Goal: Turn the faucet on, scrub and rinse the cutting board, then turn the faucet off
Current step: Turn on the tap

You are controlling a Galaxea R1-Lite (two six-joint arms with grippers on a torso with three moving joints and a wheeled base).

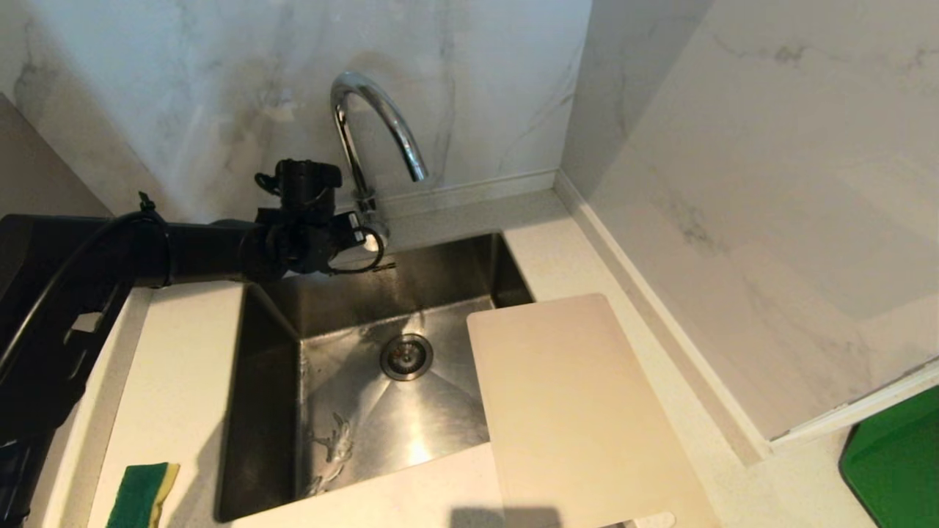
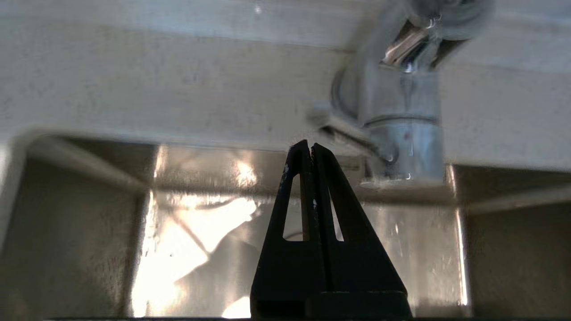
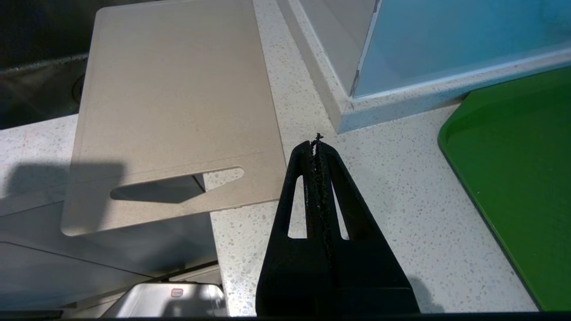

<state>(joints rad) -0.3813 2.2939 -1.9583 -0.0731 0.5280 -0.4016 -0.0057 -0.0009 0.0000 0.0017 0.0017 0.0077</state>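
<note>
Left tool [image 2: 310,149], pinched together, noses at the faucet [image 2: 401,133] lever; no water, board [image 1: 579,411] unscrubbed.

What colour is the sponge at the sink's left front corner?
The sponge is green with a yellow layer along one side, seen only in the head view.

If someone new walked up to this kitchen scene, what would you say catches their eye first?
Most likely the tall shiny chrome gooseneck faucet at the back of the stainless steel sink, with the robot's black left pincer shut just beside its base. Next, the large off-white plastic cutting board lying on the sink's right, its edge overhanging the basin. The right pincer hangs shut above the speckled counter, near the board's slot handle.
</note>
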